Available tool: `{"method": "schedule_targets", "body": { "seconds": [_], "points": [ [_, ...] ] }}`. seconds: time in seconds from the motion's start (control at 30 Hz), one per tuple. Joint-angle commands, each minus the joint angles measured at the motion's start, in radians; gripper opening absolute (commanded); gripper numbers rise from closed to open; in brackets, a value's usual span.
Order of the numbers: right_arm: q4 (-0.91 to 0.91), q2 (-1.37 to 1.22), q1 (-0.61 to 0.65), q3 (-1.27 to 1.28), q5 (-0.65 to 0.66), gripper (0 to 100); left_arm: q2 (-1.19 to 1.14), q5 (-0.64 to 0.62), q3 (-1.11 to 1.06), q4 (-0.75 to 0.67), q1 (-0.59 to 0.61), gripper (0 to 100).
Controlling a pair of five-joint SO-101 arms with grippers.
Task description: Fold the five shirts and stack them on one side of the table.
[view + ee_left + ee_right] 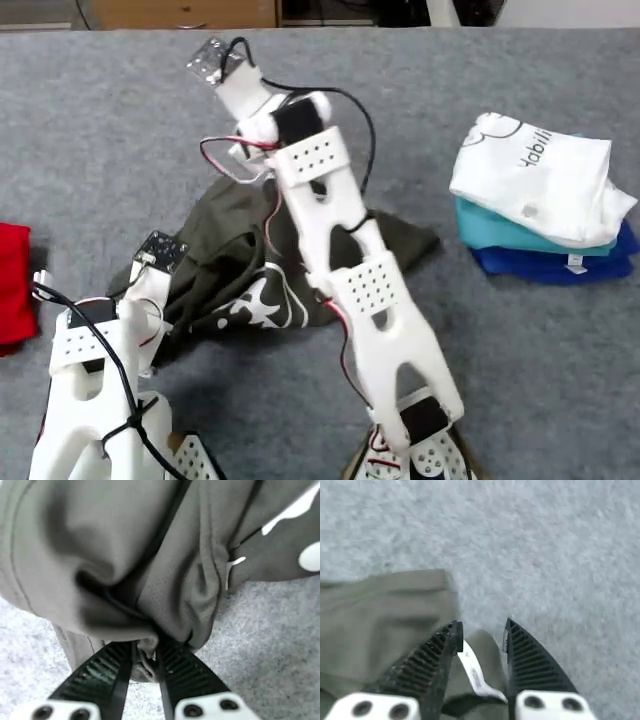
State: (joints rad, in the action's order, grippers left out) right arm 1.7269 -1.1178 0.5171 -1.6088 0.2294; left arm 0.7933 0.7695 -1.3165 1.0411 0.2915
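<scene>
Overhead cam's fixed above the arms' base end; I look down on the whole table. Left wrist cam peers along the left fingers, v. close, green shirt at the tips. Right wrist cam: same, right fingers, shirt between them, table beyond. All 3 share that shirt.

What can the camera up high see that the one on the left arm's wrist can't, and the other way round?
High view: a stack of three folded shirts on one side of the table, and a red shirt at the opposite edge. Left wrist view: close up, the left claw shut on a fold of the olive shirt. Both: that olive shirt and the grey table.
</scene>
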Motion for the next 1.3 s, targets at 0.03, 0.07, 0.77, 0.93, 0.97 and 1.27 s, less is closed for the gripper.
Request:
{"method": "schedule_targets", "body": {
  "seconds": [0.03,0.07,0.77,0.93,0.97,1.27],
  "points": [
    [-0.006,0.007,-0.013,-0.051,0.008,14.1,0.007,0.005,0.006,-0.021,-0.011,2],
    [-0.025,0.004,0.005,-0.045,0.006,14.1,0.007,0.005,0.006,-0.021,-0.012,2],
    [-0.399,-0.122,0.124,0.329,-0.186,21.8,0.007,-0.002,0.005,-0.02,-0.006,2],
    [-0.331,-0.124,0.124,0.271,-0.187,20.6,0.007,-0.002,0.003,-0.02,-0.006,2],
    [-0.319,-0.122,0.125,0.265,-0.187,20.6,0.007,-0.002,0.003,-0.02,-0.006,2],
    [-0.308,-0.14,0.136,0.286,-0.186,0.0,0.007,-0.002,0.003,-0.02,-0.006,2]
  ]
}}
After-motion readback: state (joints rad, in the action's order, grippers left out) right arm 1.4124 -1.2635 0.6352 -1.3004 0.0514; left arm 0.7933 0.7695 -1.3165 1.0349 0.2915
